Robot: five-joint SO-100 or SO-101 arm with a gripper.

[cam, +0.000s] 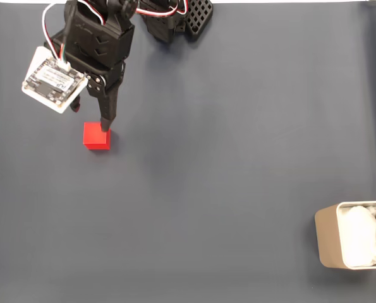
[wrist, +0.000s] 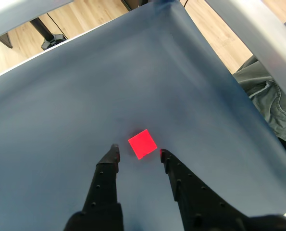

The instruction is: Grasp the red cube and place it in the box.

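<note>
Claw [wrist: 138, 153] spread wide, gripping nothing — the red cube [wrist: 143, 143] sits just beyond its tips at the centre of the wrist view. Upper left in the fixed view lies that cube [cam: 97, 136] — the box [cam: 330, 243] at lower right.

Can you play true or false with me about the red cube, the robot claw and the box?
1. The red cube lies on the blue table cover. True.
2. The gripper is open, with a finger on each side of the cube in the wrist view. True.
3. The cube is already inside the box. False: in the fixed view the cube sits at the upper left, and the box is far off at the lower right edge.
4. The box has something white and crumpled in it. True.
5. The gripper has lifted the cube into the air. False: the cube rests on the cover, and the fingers are not closed on it.
</note>
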